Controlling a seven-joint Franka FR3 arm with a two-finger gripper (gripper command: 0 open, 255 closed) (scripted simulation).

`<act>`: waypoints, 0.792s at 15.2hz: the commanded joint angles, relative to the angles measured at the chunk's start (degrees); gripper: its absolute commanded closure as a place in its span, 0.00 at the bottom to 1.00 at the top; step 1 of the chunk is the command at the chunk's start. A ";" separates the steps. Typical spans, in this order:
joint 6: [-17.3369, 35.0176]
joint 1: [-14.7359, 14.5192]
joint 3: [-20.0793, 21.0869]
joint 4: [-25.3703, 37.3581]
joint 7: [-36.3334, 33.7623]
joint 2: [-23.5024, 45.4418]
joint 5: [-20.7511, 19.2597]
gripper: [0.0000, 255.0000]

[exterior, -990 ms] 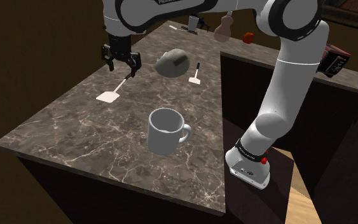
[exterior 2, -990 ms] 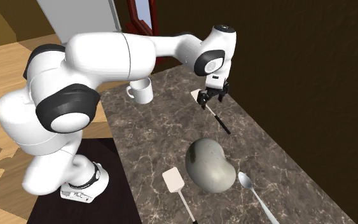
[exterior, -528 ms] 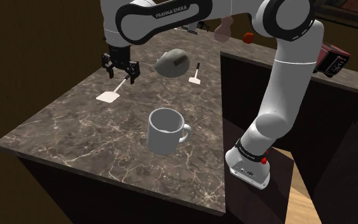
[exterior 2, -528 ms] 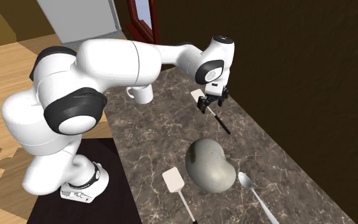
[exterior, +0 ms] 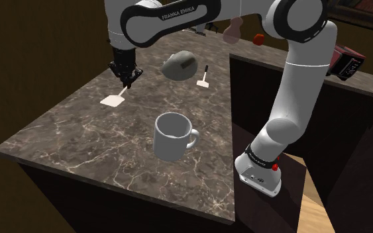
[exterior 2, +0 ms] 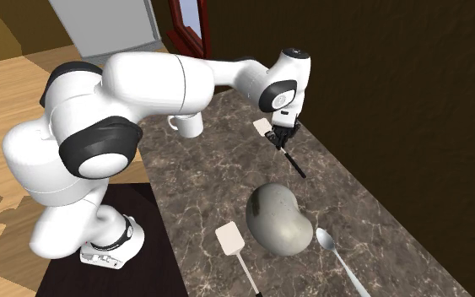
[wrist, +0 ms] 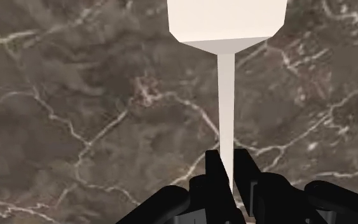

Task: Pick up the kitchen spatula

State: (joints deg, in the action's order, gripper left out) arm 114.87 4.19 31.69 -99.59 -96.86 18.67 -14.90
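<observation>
The fingers (wrist: pixel 214 175) are clenched on the spatula's (wrist: pixel 226 25) thin shaft, its white blade flat on the marbled tabletop (exterior: pixel 72 132), well apart from the mug (exterior: pixel 172 136).

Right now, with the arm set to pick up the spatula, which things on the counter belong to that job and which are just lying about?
Job: the spatula, its handle clasped in the claw.
Lying about: mug, other spatula, grey lump, spoon.

Spatula (wrist: pixel 226 83) blade partly off-frame
</observation>
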 commanded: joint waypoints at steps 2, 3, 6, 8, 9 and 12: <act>0.00 0.00 0.00 0.00 0.00 0.00 0.00 1.00; 0.08 0.02 -0.01 -0.07 0.01 0.01 -0.01 1.00; -1.91 0.10 0.21 1.33 0.48 -0.72 0.56 1.00; -3.26 0.13 0.34 2.35 0.78 -1.15 0.90 1.00; -3.95 0.14 0.40 2.87 0.91 -1.34 1.06 1.00; -6.03 0.14 0.56 4.55 1.30 -1.85 1.48 1.00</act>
State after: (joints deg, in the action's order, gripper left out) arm 109.46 4.27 32.19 -95.42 -95.73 17.09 -13.61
